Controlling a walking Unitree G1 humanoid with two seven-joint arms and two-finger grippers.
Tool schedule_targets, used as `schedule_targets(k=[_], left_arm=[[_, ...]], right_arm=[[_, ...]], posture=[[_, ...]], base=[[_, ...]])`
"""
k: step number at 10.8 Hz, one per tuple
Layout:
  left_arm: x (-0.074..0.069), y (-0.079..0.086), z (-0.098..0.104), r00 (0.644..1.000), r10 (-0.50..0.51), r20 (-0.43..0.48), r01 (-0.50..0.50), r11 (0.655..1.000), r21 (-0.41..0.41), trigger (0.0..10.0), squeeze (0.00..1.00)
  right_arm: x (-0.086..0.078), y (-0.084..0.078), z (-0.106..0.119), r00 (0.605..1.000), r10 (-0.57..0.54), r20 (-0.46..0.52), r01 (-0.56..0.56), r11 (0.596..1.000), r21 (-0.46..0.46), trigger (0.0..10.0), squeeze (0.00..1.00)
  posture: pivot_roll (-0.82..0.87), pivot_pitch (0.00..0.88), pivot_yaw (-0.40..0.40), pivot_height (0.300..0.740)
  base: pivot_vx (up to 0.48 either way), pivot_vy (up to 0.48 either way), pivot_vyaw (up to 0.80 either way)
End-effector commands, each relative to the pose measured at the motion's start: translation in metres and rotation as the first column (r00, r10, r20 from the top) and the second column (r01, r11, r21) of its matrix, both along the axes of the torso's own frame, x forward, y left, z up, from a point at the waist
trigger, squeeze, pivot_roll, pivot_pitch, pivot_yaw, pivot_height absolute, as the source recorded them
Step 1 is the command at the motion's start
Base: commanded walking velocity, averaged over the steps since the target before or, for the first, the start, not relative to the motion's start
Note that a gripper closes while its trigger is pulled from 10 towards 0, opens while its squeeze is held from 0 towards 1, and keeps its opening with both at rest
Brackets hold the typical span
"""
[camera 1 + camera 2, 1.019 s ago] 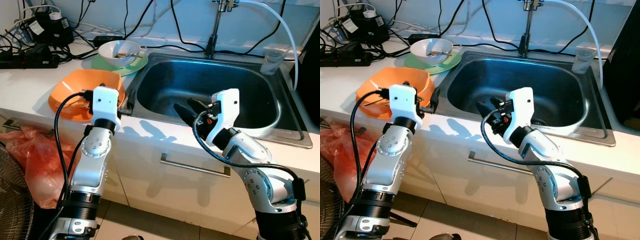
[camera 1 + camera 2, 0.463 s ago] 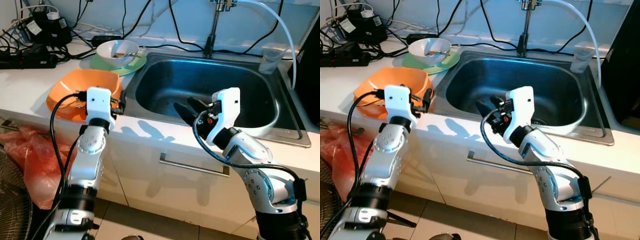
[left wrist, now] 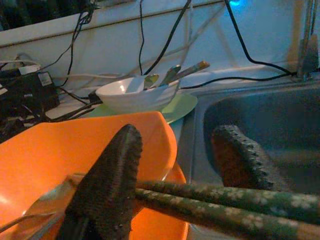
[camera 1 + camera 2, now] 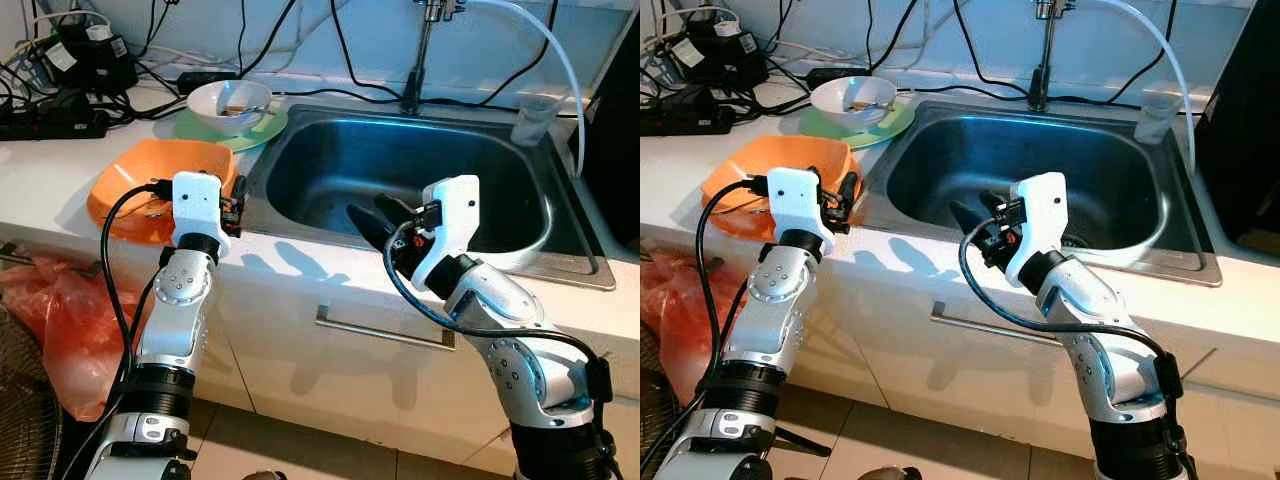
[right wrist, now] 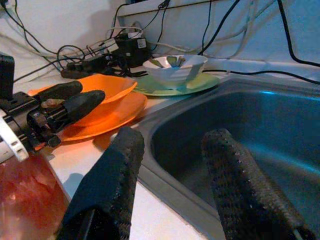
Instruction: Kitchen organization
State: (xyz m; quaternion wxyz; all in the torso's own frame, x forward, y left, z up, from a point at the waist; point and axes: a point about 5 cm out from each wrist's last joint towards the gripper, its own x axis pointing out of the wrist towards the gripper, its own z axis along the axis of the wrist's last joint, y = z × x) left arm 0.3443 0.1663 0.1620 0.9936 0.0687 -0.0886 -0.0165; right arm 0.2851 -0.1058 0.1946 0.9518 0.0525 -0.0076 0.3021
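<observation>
My left gripper hovers at the right rim of an orange bowl on the counter, its fingers apart. In the left wrist view, two green patterned chopsticks lie across the gap between the fingers, with one end over the orange bowl. My right gripper is open and empty over the front edge of the steel sink. A white bowl with utensils in it sits on a green plate behind the orange bowl.
A faucet and a white hose rise behind the sink. A clear cup stands at its back right. Power strips and cables crowd the counter's back left. A red plastic bag hangs below the counter.
My left arm has barely moved, still at the orange bowl's rim. The right arm has stayed put. The view has shifted slightly.
</observation>
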Motion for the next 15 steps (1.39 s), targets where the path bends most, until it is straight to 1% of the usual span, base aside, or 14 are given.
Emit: schedule_targets(k=[1, 4, 6, 7, 8, 11, 13, 15], left_arm=[[0.002, 0.001, 0.004, 1.0, -0.003, 0.015, 0.003, 1.0, 0.007, 0.0, 0.0], [0.002, 0.001, 0.006, 0.999, -0.011, 0.034, 0.01, 0.999, 0.032, 0.0, 0.0], [0.001, -0.001, 0.012, 0.997, -0.021, 0.077, 0.017, 0.998, 0.053, 0.0, 0.0], [0.002, -0.001, 0.013, 0.996, -0.022, 0.083, 0.017, 0.998, 0.058, 0.0, 0.0], [0.002, -0.001, 0.014, 0.996, -0.023, 0.091, 0.017, 0.998, 0.065, 0.0, 0.0], [0.002, 0.0, 0.013, 0.996, -0.017, 0.092, 0.011, 0.998, 0.069, 0.0, 0.0], [0.003, 0.0, 0.013, 0.995, -0.016, 0.096, 0.009, 0.997, 0.075, 0.0, 0.0], [0.003, 0.006, 0.012, 0.996, 0.025, 0.085, -0.034, 0.994, 0.1, 0.0, 0.0]], right_arm=[[-0.003, 0.001, 0.003, 1.0, -0.001, 0.024, 0.001, 1.0, 0.003, 10.0, 0.0], [-0.002, 0.001, 0.003, 1.0, -0.006, 0.025, 0.006, 1.0, 0.002, 10.0, 0.0], [-0.002, 0.001, 0.003, 1.0, -0.004, 0.023, 0.004, 1.0, 0.005, 10.0, 0.0], [-0.002, 0.001, 0.003, 1.0, -0.001, 0.022, 0.001, 1.0, 0.008, 10.0, 0.0], [-0.006, 0.006, 0.006, 0.998, 0.061, 0.023, -0.062, 0.997, 0.048, 10.0, 0.0], [-0.014, 0.011, 0.01, 0.988, 0.152, 0.016, -0.153, 0.981, 0.117, 10.0, 0.0], [-0.017, 0.012, 0.009, 0.982, 0.191, 0.01, -0.191, 0.975, 0.115, 10.0, 0.0], [-0.017, 0.013, 0.008, 0.982, 0.191, 0.007, -0.191, 0.976, 0.105, 10.0, 0.0]], posture=[[0.0, 0.0, 0.047, 0.74], [0.0, 0.0, 0.047, 0.74], [0.0, 0.0, 0.046, 0.74], [0.0, 0.0, 0.046, 0.74], [0.0, 0.0, 0.046, 0.74], [0.0, 0.0, 0.047, 0.74], [0.0, 0.0, 0.046, 0.74], [0.0, 0.0, 0.047, 0.74]], base=[[0.0, 0.0, 0.0], [0.0, 0.0, 0.0], [0.0, 0.0, 0.0], [0.0, 0.0, 0.0], [0.0, 0.0, 0.0], [0.0, 0.0, 0.0], [0.0, 0.0, 0.0], [0.0, 0.0, 0.0]])
